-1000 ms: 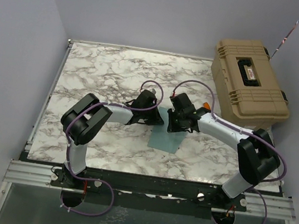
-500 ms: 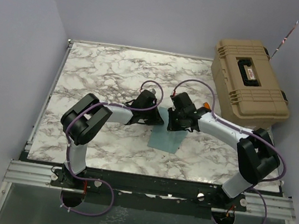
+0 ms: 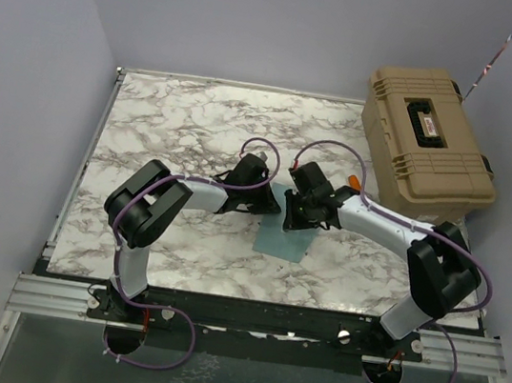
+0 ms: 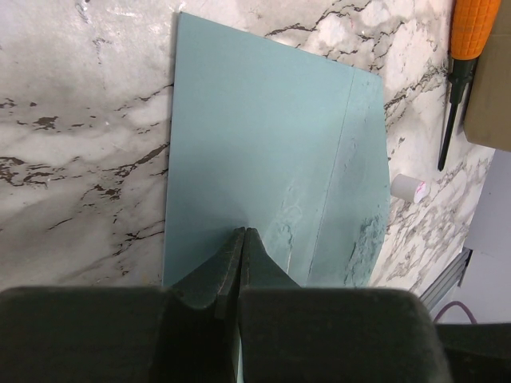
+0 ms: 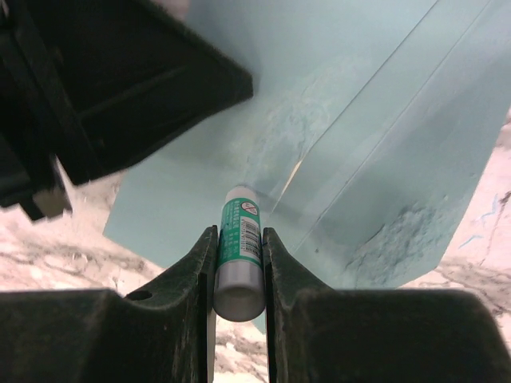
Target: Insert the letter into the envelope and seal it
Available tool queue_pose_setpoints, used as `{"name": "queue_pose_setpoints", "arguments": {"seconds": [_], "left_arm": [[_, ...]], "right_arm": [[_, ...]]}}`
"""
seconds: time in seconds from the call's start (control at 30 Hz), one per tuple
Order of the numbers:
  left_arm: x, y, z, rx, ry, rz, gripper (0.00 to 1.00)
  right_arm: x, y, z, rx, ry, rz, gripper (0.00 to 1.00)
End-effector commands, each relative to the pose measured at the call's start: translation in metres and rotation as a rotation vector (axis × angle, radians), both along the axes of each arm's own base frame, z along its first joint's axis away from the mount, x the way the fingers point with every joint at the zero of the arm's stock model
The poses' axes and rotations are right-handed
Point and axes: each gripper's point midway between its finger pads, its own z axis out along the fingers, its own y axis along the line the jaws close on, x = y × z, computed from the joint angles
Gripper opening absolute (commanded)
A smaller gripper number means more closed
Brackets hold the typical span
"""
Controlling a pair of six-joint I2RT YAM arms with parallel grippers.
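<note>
Barely shifted: our right gripper edges left, clamping glue stick, tip at flap fold of envelope straight ahead; left gripper closed tight, pressing envelope btwn both arms. We can't see letter.

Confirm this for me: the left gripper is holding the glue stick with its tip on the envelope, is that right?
Not quite. The right gripper, not the left, is holding the glue stick with its tip on the envelope; the right wrist view shows the stick clamped between its fingers. The left gripper is shut with nothing between its fingers, as the left wrist view shows.
</note>
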Motion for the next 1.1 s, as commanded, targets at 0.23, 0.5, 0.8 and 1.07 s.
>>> {"name": "queue_pose_setpoints", "arguments": {"seconds": [0.23,0.5,0.8,1.07], "left_arm": [[-0.038,0.056,-0.075,0.289,0.154,0.022,0.0],[-0.024,0.037,-0.038,0.213,0.071,-0.037,0.0],[-0.015,0.014,0.041,0.072,-0.058,-0.107,0.15],[-0.027,0.045,0.055,0.146,-0.1,-0.055,0.48]], "right_arm": [[0.055,-0.022,0.011,-0.087,-0.129,-0.171,0.0],[0.05,-0.025,0.089,0.11,-0.239,-0.196,0.0],[0.033,-0.082,0.098,0.233,-0.27,-0.465,0.01],[0.012,-0.104,0.072,0.39,-0.198,-0.715,0.0]]}}
